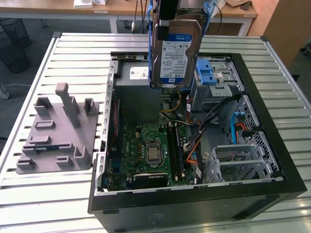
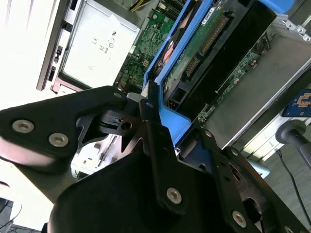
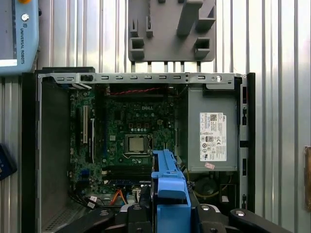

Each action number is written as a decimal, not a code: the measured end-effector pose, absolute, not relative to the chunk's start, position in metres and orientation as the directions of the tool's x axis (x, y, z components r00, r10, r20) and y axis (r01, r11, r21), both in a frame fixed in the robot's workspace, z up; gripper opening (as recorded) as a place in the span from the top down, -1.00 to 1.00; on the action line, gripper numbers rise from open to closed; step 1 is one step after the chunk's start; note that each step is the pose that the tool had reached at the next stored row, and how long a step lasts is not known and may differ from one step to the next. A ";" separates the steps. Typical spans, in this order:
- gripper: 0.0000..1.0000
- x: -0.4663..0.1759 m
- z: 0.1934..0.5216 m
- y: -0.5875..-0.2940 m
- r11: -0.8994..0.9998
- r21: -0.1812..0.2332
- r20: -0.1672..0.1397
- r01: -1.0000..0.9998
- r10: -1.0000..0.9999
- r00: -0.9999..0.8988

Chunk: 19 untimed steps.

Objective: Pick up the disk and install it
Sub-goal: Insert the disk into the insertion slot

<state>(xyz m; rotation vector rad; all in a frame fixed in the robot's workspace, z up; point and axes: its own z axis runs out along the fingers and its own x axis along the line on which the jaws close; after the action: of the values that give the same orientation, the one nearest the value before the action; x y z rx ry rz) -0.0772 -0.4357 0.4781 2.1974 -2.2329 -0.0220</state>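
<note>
Currently the disk [image 1: 174,48] hangs upright in the air over the far half of the open computer case [image 1: 272,145]. Its white label with the blue lower band faces the exterior camera, and its 2 blue side rails [image 1: 151,48] run down either edge.

The gripper [image 1: 168,12] holds it from above. In the second wrist view the fingers [image 2: 151,136] are closed tight on the blue frame at the disk's upper end, and the green circuit board of its underside shows beyond them. In the first wrist view the same blue frame sticks out from between the black jaws, with the case lying open well below it.

Behind the disk's lower edge in the exterior view sits the grey power-supply box [image 1: 133,80], in the far corner of the case on the exterior view's left. Just beside the disk on the exterior view's right is the grey metal drive cage [image 1: 218,82] with its blue plastic latch [image 1: 206,70]. Whether the disk's lower edge touches either one I cannot tell.

Nearer in the case lies the green motherboard [image 1: 141,145] with its bare square processor [image 1: 154,154], and orange and blue cables [image 1: 192,155] trail to the exterior view's right of it.

The case rests on a slatted metal table [image 1: 73,48]. On the exterior view's left of the case, a grey moulded fixture plate [image 1: 53,141] lies on the slats, well apart from the disk.
</note>
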 end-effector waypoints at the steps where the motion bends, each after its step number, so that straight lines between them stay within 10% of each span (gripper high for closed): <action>1: 0.27 -0.077 0.478 -0.436 0.016 0.016 -0.004 -1.000 -1.000 -0.016; 19: 0.27 -0.077 0.477 -0.487 0.016 0.015 -0.003 -1.000 -1.000 -0.016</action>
<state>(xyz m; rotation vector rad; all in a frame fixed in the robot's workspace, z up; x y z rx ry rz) -0.0772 -0.4866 0.4773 2.1976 -2.2330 -0.0205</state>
